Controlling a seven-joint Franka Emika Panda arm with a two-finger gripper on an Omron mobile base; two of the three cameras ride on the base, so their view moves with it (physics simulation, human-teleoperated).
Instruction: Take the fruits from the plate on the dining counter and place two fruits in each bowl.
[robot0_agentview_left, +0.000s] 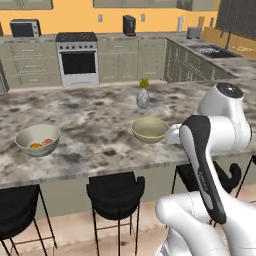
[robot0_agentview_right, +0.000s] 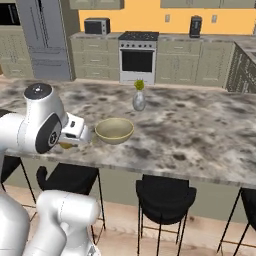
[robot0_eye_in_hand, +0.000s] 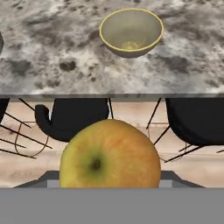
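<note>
A yellow-orange fruit (robot0_eye_in_hand: 109, 155) with a dark stem pit looms large at the bottom of the hand view, and my gripper (robot0_agentview_right: 70, 142) is shut on it; its fingertips are hidden behind the fruit. The hand hovers at the front edge of the dining counter (robot0_agentview_right: 200, 135), just beside an empty beige bowl (robot0_agentview_right: 114, 130) (robot0_eye_in_hand: 131, 33) (robot0_agentview_left: 149, 129). A second bowl (robot0_agentview_left: 38, 140) stands at the counter's left and holds an orange fruit (robot0_agentview_left: 36, 146) and a pinkish-red fruit (robot0_agentview_left: 47, 142). The plate is out of view.
A small grey vase (robot0_agentview_left: 143, 97) with a yellow-green sprig stands behind the empty bowl. Black stools (robot0_agentview_left: 116, 192) line the counter's near side under its overhang. Beyond the counter are the oven (robot0_agentview_left: 78, 60) and cabinets.
</note>
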